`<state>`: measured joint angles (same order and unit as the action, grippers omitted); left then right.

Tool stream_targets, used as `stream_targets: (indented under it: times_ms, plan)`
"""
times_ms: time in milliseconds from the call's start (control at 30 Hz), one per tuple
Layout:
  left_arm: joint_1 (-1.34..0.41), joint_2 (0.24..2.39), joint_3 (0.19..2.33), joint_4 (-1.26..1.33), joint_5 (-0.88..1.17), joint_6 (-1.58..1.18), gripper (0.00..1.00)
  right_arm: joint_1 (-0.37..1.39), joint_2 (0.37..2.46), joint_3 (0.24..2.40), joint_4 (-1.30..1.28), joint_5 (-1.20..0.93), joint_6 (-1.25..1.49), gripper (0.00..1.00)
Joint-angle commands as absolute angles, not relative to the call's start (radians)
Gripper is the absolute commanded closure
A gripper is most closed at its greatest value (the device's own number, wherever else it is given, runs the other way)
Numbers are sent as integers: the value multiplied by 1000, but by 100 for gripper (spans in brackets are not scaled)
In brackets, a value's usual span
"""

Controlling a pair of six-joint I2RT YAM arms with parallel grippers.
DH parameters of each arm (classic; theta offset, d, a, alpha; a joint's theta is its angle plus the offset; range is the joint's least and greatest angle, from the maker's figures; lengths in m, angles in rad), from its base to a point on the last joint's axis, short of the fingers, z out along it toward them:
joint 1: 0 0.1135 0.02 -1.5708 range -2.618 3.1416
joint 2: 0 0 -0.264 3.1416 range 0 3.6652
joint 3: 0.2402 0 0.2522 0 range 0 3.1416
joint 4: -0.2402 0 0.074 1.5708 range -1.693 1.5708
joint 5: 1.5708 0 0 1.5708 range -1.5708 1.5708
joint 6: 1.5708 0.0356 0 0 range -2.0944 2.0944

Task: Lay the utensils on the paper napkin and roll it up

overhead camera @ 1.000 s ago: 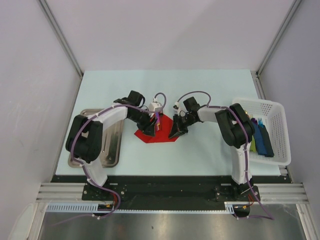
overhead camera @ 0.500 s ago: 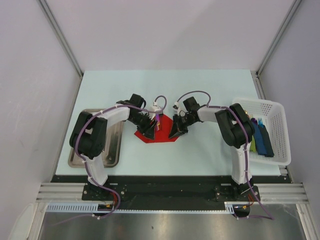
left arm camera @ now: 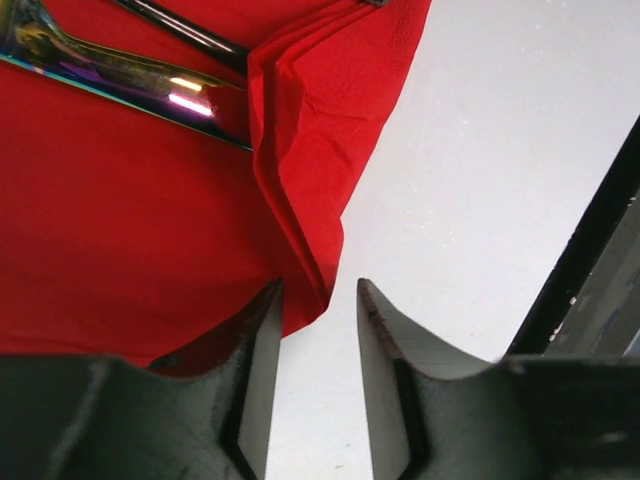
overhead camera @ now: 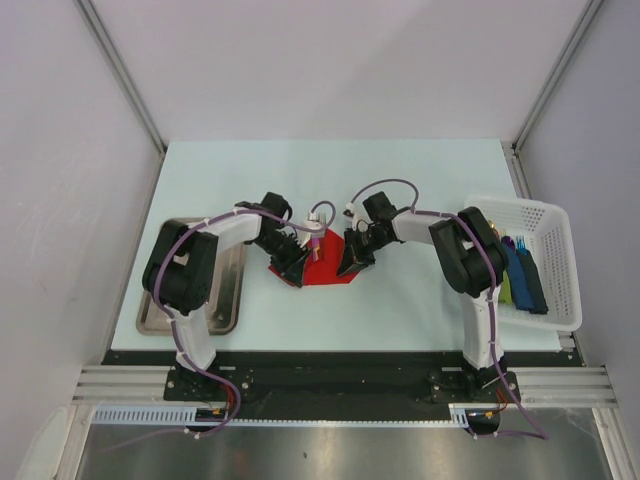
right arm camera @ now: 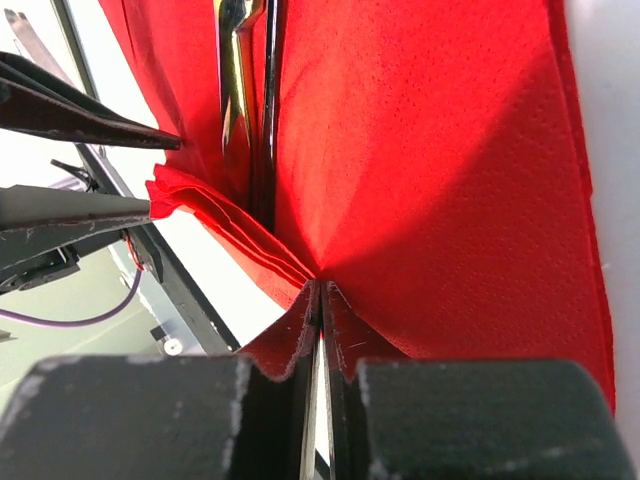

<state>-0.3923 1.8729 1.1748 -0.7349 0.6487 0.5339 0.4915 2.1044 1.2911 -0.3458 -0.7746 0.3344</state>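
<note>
The right gripper is pinched together on an edge of the paper napkin, and the red sheet creases toward its jaws. The left gripper stands apart, with a folded napkin corner lying between its fingers. The napkin lies mid-desk between both arms, and the utensils rest on it, their ends tucked under the folded flap.
</note>
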Motion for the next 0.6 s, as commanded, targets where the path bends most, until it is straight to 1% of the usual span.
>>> stream_targets:
  times_ms: [0,33,67,133,167,267,367,467,500,533,567]
  plan:
    - [-397,1874,1229,-776,629,607,64,505,2121,1312,-356,-655,285,94]
    - [-397,1878,1238,-787,626,610,67,505,2123,1313,-359,-650,282,94]
    - [-397,1881,1242,-793,621,614,74,503,2123,1316,-360,-647,282,94]
    - [-399,1890,1261,-813,612,617,83,505,2128,1319,-367,-637,278,94]
    - [-399,1893,1265,-821,608,618,90,505,2129,1322,-370,-634,276,94]
    - [-397,1902,1284,-851,603,629,96,506,2138,1333,-376,-627,279,94]
    - [-397,1902,1290,-870,603,644,100,506,2140,1336,-377,-621,281,94]
    - [-397,1893,1289,-894,601,664,100,508,2140,1336,-377,-618,279,94]
    - [-396,1890,1289,-906,620,690,98,508,2141,1338,-377,-618,281,94]
    - [-396,1882,1284,-917,627,709,89,508,2141,1339,-377,-620,282,94]
    - [-396,1873,1273,-914,627,716,69,511,2144,1339,-377,-620,282,95]
